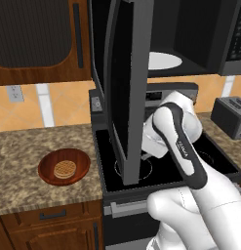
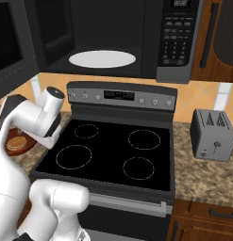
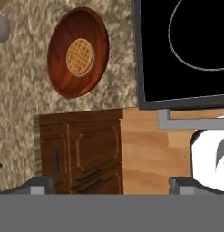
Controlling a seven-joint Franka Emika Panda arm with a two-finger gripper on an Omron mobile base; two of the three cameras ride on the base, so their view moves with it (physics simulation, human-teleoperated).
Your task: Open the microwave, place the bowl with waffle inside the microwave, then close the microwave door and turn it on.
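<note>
The bowl [image 1: 64, 166] sits on the bench [image 1: 24, 146] left of the stove [image 2: 113, 155], with 1 waffle [image 1: 65, 168] lying flat in it. The microwave [image 2: 137, 42] above holds its white turntable plate [image 2: 102, 59]; the microwave door [image 1: 123, 88] stands swung open. The fingers [image 3: 109, 185] are spread wide, holding nothing.

Microwave door [image 1: 123, 88] swung open, waffle [image 1: 65, 168] in bowl [image 1: 64, 166] — on granite counter [image 1: 24, 146], left of stove [image 1: 161, 166]

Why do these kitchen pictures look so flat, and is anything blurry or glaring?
Left base view: even light, only a faint shadow around the bowl. Right base view: the stove glass shows no glare. Hand view: the waffle is sharp, while the counter speckle looks smeared.
</note>
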